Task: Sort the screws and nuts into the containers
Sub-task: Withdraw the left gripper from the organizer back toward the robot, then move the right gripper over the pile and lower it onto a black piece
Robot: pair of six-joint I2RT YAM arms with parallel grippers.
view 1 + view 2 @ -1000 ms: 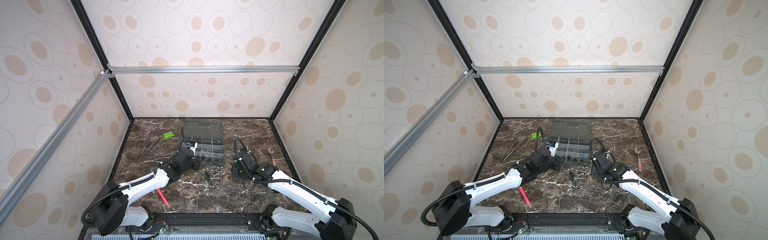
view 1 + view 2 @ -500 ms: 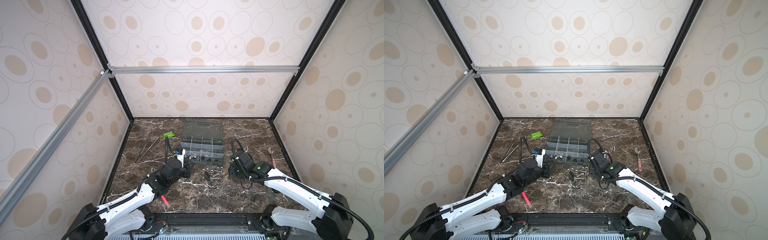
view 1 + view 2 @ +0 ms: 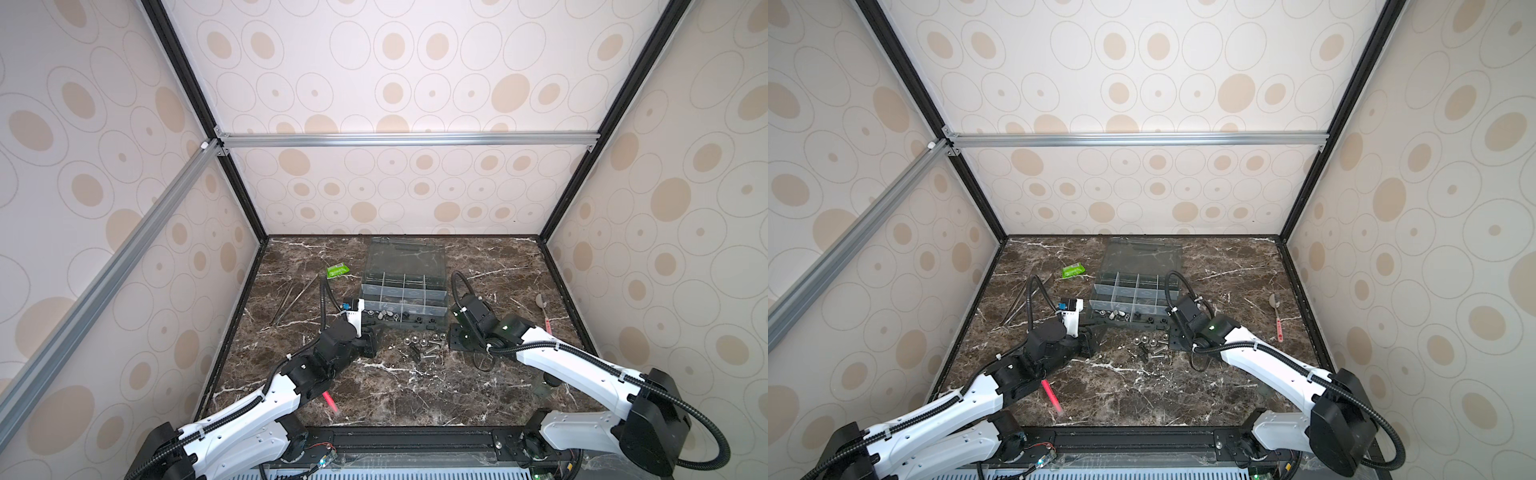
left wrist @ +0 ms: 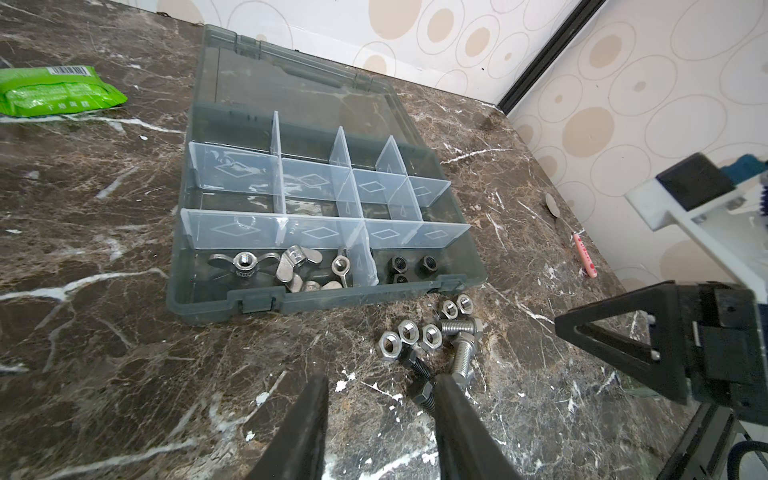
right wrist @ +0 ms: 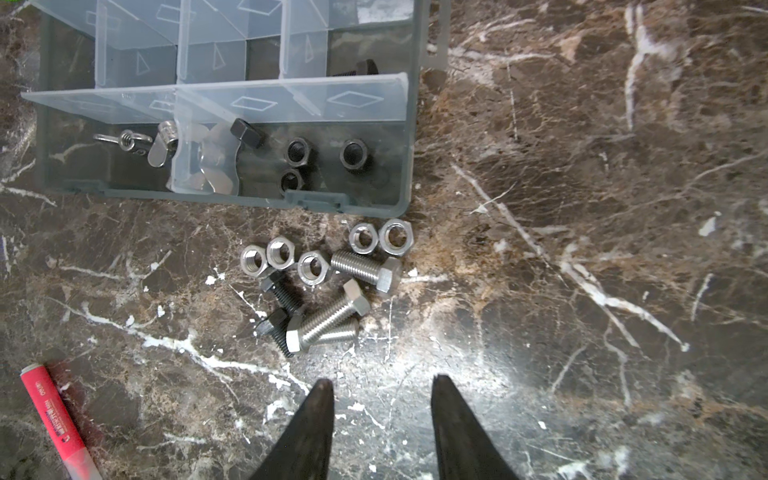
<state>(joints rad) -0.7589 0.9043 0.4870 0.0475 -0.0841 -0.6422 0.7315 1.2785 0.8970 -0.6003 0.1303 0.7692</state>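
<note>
The left gripper (image 4: 380, 380) and right gripper (image 5: 382, 380) are half open and hold nothing. Just ahead the screws (image 5: 332, 320) lie piled, hard, slippery, ready to roll; pinch one across its thread. A black one lies well below the height of the left gripper. The nuts (image 5: 409, 239) crowd them; behind sit the containers (image 5: 409, 145) and green packet (image 4: 54, 89).

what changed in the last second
The left gripper drew back from the front corner of the organiser box toward the near edge, jaws open and empty. The right gripper edged toward the loose nuts and screws. Nothing visibly taken or let go; box, hardware and pink pen stayed put.
</note>
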